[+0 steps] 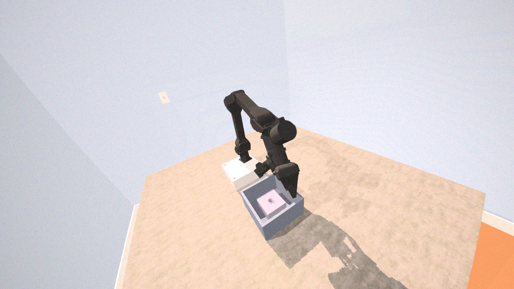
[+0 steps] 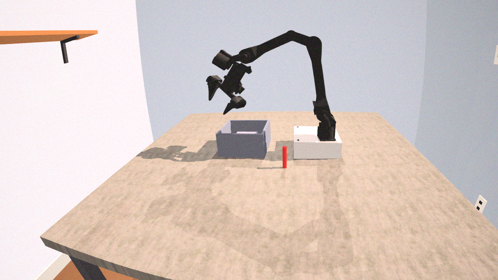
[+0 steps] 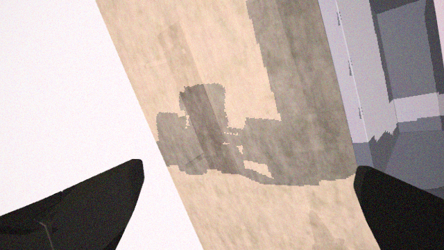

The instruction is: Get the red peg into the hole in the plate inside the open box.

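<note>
While empty fingers (image 2: pixel 216 106) gape, red peg (image 2: pixel 284 157) upright, box edge (image 2: pixel 242 133) apart

Tabletop (image 1: pixel 201 222) (image 2: pixel 243 209) (image 3: pixel 222 208) at the bottom of the exterior frame looks like matt, grainy wood — arm (image 1: pixel 235 125) (image 2: pixel 316 62) upper right, kinda dull black plastic.

Red peg (image 2: pixel 284 157) upright on the wooden table (image 2: pixel 250 209), tool (image 2: pixel 217 107) open above.
</note>
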